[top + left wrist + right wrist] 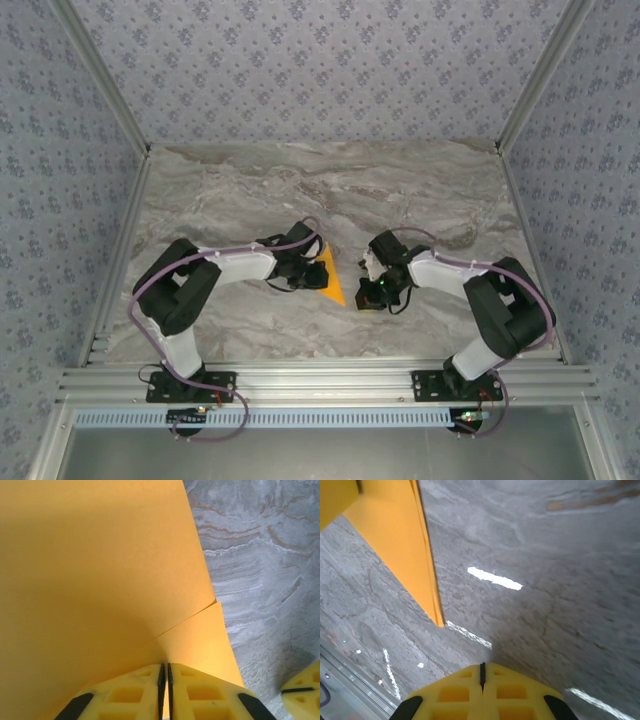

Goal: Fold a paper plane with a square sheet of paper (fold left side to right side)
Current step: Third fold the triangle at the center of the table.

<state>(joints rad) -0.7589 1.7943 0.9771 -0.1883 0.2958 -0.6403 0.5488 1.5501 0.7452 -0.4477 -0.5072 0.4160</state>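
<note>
Plainly, left gripper (165, 668) is over folded orange paper (100, 570).

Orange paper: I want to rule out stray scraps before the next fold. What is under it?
The orange paper, under the left gripper, has bare marble table along its visible edges. The tabletop directly beneath the sheet is covered.

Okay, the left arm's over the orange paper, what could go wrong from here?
1. The left gripper is over the orange paper near its edge, fingers slightly apart; a pull could slip or tear it.
2. Two paper edges near the gripper sit stepped, not flush, so a crease may set crooked.
3. The right gripper is shut and off the paper, above the table; nothing pins the sheet, so it might slide.
</note>
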